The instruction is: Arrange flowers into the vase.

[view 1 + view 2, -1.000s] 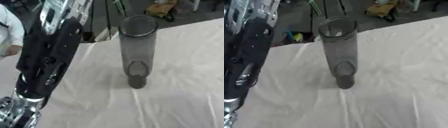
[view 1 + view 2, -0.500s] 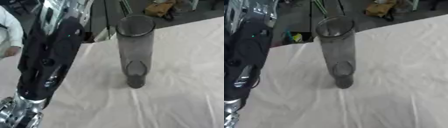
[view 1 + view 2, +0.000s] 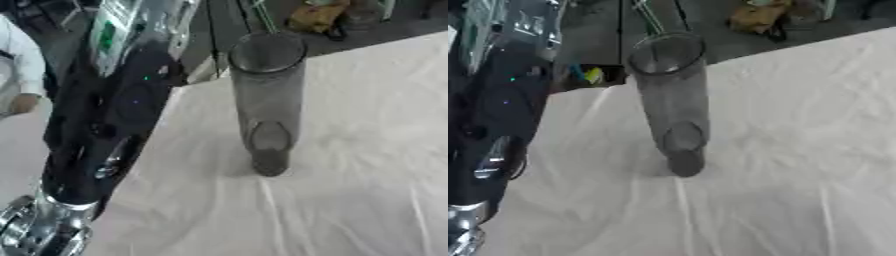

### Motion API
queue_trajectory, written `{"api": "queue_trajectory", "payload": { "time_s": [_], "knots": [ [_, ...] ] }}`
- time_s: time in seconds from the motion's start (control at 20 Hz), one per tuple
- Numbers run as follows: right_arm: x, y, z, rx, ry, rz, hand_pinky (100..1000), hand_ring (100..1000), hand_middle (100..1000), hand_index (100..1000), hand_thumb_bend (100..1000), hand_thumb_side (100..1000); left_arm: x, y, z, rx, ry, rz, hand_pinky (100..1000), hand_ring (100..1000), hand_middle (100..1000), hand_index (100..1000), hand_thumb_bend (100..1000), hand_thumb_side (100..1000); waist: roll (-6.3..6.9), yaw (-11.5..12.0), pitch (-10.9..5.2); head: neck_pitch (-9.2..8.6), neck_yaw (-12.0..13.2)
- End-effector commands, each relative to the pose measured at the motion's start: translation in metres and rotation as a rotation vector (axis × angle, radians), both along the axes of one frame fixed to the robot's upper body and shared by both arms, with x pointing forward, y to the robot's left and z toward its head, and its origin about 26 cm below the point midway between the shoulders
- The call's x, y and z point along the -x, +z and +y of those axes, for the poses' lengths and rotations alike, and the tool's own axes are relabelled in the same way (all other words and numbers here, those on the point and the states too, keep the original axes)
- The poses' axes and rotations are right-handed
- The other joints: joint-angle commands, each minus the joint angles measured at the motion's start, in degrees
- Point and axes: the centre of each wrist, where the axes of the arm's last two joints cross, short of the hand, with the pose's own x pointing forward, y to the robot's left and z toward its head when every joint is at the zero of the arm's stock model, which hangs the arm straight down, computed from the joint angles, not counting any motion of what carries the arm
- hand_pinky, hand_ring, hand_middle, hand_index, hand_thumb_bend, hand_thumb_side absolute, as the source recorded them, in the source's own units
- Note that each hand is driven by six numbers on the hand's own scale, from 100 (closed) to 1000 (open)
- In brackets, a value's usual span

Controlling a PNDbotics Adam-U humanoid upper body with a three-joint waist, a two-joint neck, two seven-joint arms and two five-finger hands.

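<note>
The vase (image 3: 266, 100) stands on the table (image 3: 350, 190), the left arm (image 3: 105, 120) left of it.

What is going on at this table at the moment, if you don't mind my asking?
A tall, clear vase stands upright on a white tablecloth, and no flower can be seen in it. The robot's left arm reaches up along the left side, but its hand is out of view. Nothing is touching the vase. The right arm does not show.

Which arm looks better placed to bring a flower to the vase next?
Likely the left: the left arm reaches up past the table's left edge, near the upright empty vase. Neither hand shows, and no right arm is in view, but a flower's green stems show at the top edge.
</note>
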Motion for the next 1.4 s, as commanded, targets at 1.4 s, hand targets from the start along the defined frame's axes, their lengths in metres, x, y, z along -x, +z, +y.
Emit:
{"api": "queue_trajectory", "payload": {
  "time_s": [1.4],
  "knots": [
    [0.002,0.011,0.004,0.0,0.009,-0.047,681,537,514,762,100,1000,-0.022,-0.017,0.005,-0.224,-0.171,-0.18,100,100,100,107,138,605,0.55,-0.6,0.84,-1.49,-0.3]
  ]
}}
